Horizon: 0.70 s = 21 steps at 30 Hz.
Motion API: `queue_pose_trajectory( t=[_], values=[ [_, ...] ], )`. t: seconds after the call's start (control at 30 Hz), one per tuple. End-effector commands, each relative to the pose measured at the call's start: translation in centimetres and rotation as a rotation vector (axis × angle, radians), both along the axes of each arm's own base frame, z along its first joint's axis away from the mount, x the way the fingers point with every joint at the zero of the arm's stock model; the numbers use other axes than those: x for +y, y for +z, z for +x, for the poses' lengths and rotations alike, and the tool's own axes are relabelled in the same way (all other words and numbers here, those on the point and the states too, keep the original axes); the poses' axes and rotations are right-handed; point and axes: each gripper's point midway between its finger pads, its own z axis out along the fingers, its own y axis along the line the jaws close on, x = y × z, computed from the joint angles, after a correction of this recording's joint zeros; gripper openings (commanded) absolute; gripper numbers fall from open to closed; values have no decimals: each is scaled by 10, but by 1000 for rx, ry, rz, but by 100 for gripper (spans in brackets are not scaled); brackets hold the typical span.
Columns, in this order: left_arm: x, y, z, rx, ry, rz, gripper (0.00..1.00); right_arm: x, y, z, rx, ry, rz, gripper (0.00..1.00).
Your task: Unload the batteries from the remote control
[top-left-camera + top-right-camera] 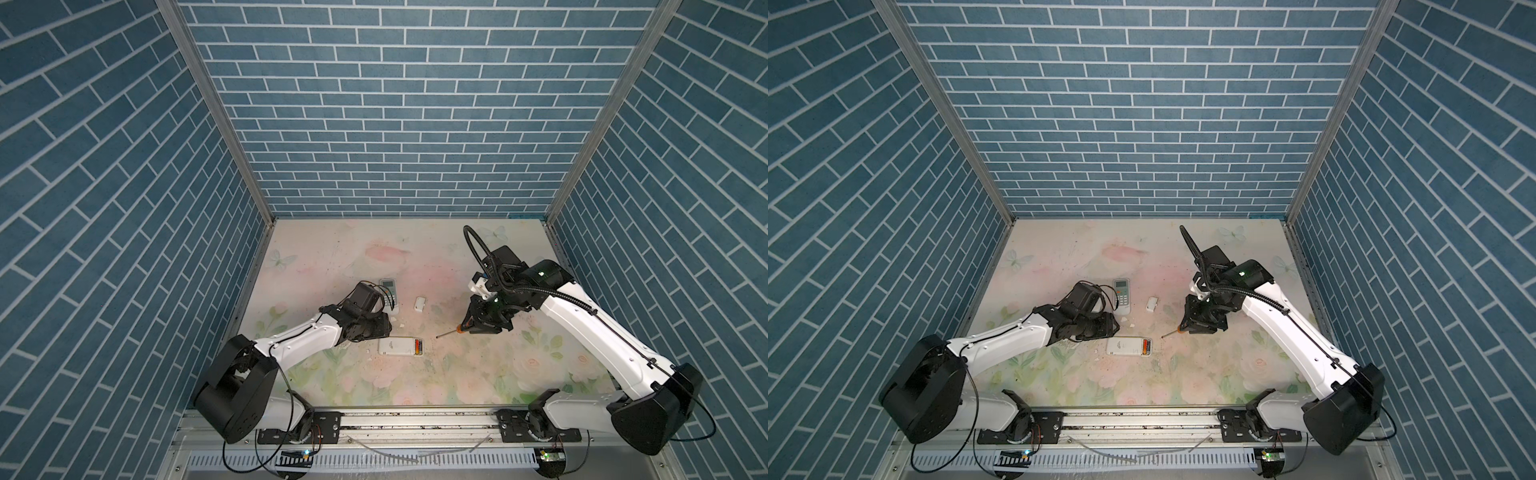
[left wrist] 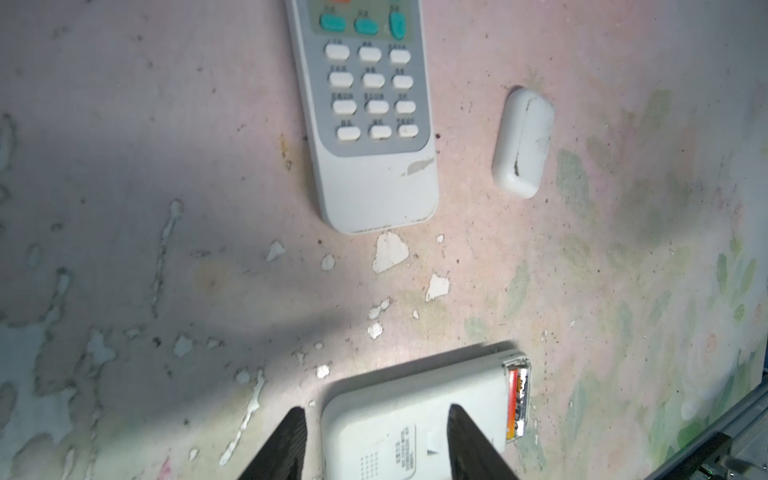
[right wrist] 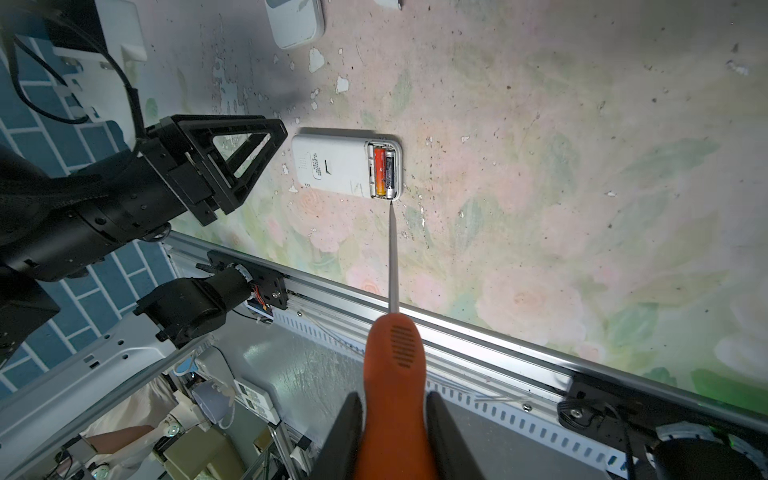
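- The remote (image 1: 395,347) is lying face down on the table (image 1: 457,374), at the lower middle of the tabletop in both top views, with its bay standing open at its right end
- The batteries (image 3: 384,172) are sitting side by side inside that bay; the right wrist view is showing two, one orange and one dark with silver
- The right claw (image 3: 395,399) is clamping the screwdriver (image 3: 395,365) by its orange handle, with the thin shaft pointing at the bay
- In a top view the screwdriver (image 1: 446,333) is hanging just right of the remote, and its tip is stopping short of the remote's right end
- The left claw (image 2: 376,411) is standing about half wide and gripping nothing
- In a top view the left claw (image 1: 384,326) is hovering just up and left of the remote
- In the left wrist view one finger (image 2: 469,440) is showing over the remote's back and the other is lying off its closed end; I cannot tell whether either is touching
- A second remote (image 1: 390,295) is lying face up behind the left claw, left of centre
- A small white cover (image 1: 419,304) is lying just right of the second remote, apart from it
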Motion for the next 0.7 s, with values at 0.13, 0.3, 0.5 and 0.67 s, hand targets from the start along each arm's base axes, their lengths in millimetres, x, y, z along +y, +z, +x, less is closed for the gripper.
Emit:
queue_pose_trajectory(
  t=[0.13, 0.3, 0.5, 0.67],
  values=[
    [-20, -9, 18, -37, -44, -33, 54, -8, -4, -9, 28, -66, -36, 0],
    [-22, -16, 14, -20, -58, -22, 52, -7, -4, -5, 9, -73, -35, 0],
    [-25, -22, -6, 12, -68, -18, 52, -7, -5, -3, 1, -56, -45, 0],
    [-19, -33, -31, 48, -56, 5, 52, -8, -3, -3, -7, -43, -50, 0]
  ],
)
